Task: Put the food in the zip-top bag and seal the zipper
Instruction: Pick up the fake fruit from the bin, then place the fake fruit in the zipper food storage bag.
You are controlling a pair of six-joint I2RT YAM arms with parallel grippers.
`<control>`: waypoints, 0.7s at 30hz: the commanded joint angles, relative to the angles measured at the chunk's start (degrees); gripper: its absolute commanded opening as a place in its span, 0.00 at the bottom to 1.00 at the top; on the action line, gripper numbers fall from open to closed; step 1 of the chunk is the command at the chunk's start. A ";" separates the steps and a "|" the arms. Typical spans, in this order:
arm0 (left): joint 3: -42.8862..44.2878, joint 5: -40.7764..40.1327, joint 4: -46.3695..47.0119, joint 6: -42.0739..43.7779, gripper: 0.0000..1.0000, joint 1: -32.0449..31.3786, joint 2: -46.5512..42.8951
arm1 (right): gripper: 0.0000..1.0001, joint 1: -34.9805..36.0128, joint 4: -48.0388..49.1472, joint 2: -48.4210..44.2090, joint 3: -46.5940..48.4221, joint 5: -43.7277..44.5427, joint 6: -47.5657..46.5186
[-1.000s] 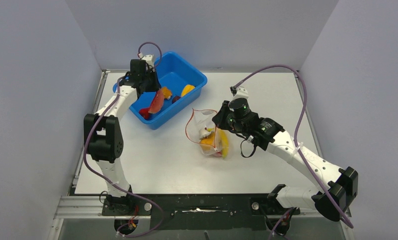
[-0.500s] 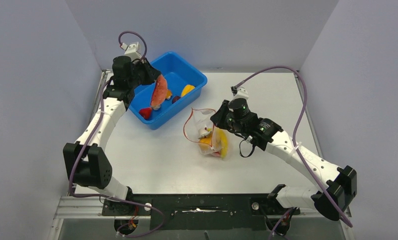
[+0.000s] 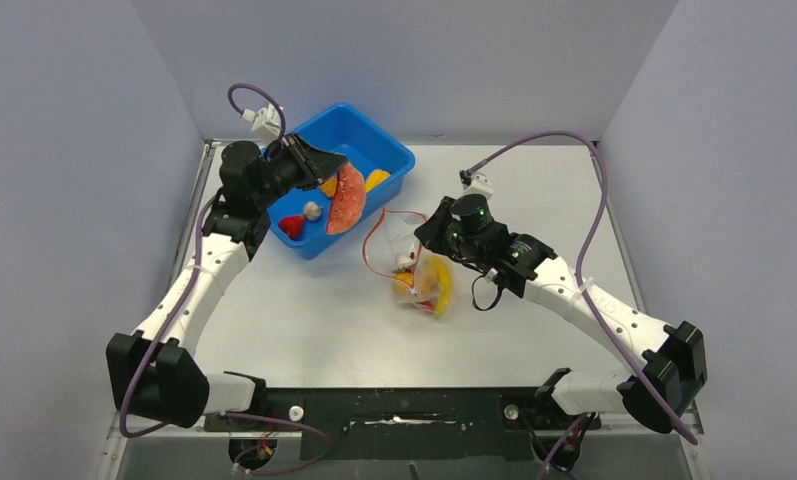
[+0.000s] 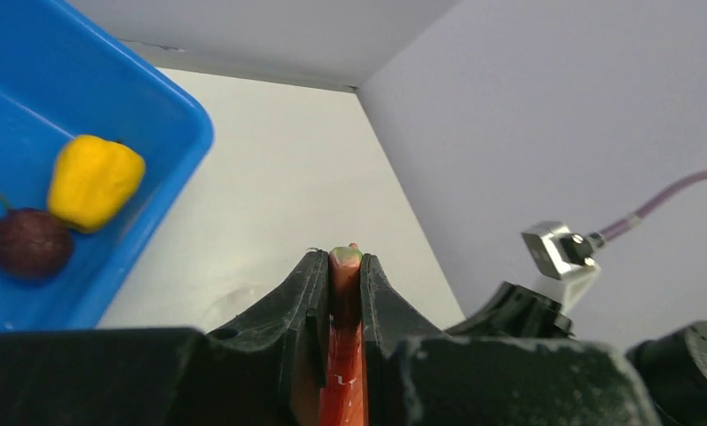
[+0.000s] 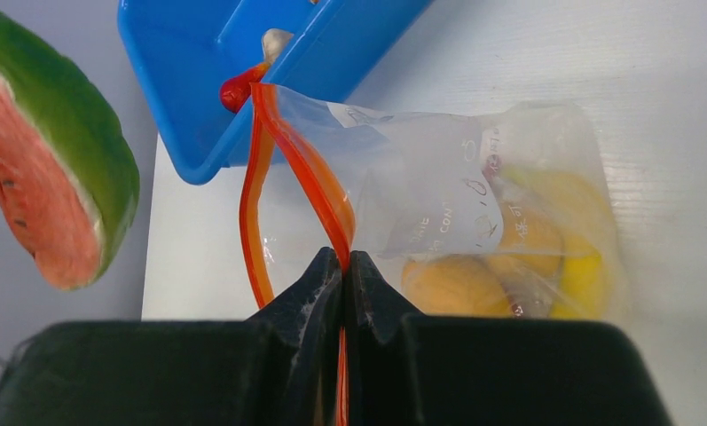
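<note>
Top external view: left fingers [image 3: 319, 165] clamp a watermelon slice [image 3: 349, 198] over the blue tub [image 3: 386, 135], upper centre, seemingly bound for the zip-top bag [image 3: 399, 235]. The right fingers [image 5: 330, 284] pinch its zipper [image 5: 283, 142] at mid-frame, propping the mouth open.

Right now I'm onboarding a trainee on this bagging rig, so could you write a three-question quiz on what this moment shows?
1. True or false: the left gripper is clamped on the pink-red toy watermelon slice with a green rind.
2. Multiple choice: the right gripper pinches A) a toy banana, B) the thin red-orange zipper strip of the clear plastic zip-top bag, C) the table edge.
3. Short answer: name one toy lying in the blue plastic tub.
Key: 1 true. 2 B. 3 the yellow toy pepper or the dark purple round fruit, for example.
</note>
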 commanded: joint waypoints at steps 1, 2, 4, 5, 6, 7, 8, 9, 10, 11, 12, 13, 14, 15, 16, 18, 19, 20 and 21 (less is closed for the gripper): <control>-2.98 0.18 5.77 -6.09 0.00 -4.11 -4.27 | 0.00 0.12 5.45 0.94 2.82 1.38 1.93; -3.67 -0.36 5.52 -6.39 0.00 -5.30 -4.65 | 0.00 0.13 5.62 1.08 2.97 1.33 2.04; -4.68 -1.58 4.82 -6.48 0.00 -7.59 -5.14 | 0.00 0.11 6.19 1.17 3.02 0.95 2.39; -5.21 -2.45 4.60 -6.48 0.00 -8.52 -5.27 | 0.00 0.12 6.52 1.19 3.02 0.66 2.64; -5.85 -3.33 4.73 -6.48 0.00 -9.26 -5.39 | 0.00 0.13 6.95 1.12 3.03 0.37 2.66; -6.64 -4.22 5.05 -6.48 0.00 -9.86 -5.49 | 0.00 0.13 7.69 1.06 2.88 -0.34 2.48; -7.34 -4.53 5.60 -6.63 0.00 -10.20 -5.50 | 0.00 0.13 8.54 0.90 2.67 -1.18 2.35; -7.95 -4.53 6.23 -7.25 0.00 -10.41 -5.46 | 0.00 0.13 9.38 0.74 2.41 -2.03 2.32; -8.23 -4.43 6.47 -7.87 0.00 -10.57 -5.19 | 0.00 0.20 9.92 0.61 2.12 -2.50 2.55; -8.09 -4.41 6.28 -8.12 0.00 -10.78 -4.83 | 0.00 0.33 10.11 0.50 1.94 -2.62 2.90; -7.66 -4.57 5.56 -7.88 0.00 -11.16 -4.42 | 0.00 0.43 10.17 0.41 1.77 -2.51 3.27; -7.14 -4.94 4.37 -7.25 0.00 -11.62 -4.03 | 0.00 0.53 10.44 0.40 1.65 -2.39 3.47; -6.61 -5.77 3.03 -6.28 0.00 -12.13 -3.68 | 0.00 0.56 10.63 0.48 1.51 -2.37 3.60; -6.31 -6.60 1.57 -5.10 0.00 -12.71 -3.30 | 0.00 0.56 10.79 0.61 1.52 -2.54 3.81; -6.31 -7.36 0.58 -4.47 0.00 -13.10 -3.09 | 0.00 0.54 11.03 0.73 1.57 -2.89 3.96; -7.13 -8.77 -0.30 -3.95 0.00 -13.44 -2.87 | 0.00 0.65 11.61 0.99 1.62 -3.59 4.13; -7.72 -9.28 -0.42 -3.93 0.00 -13.46 -2.80 | 0.00 0.70 11.78 1.01 1.62 -3.94 4.23; -8.33 -9.78 -0.50 -3.70 0.00 -13.48 -2.78 | 0.00 0.74 11.93 1.04 1.70 -4.19 4.17; -8.56 -10.62 -0.93 -3.30 0.00 -13.60 -2.71 | 0.00 0.82 11.98 0.97 1.78 -4.25 4.04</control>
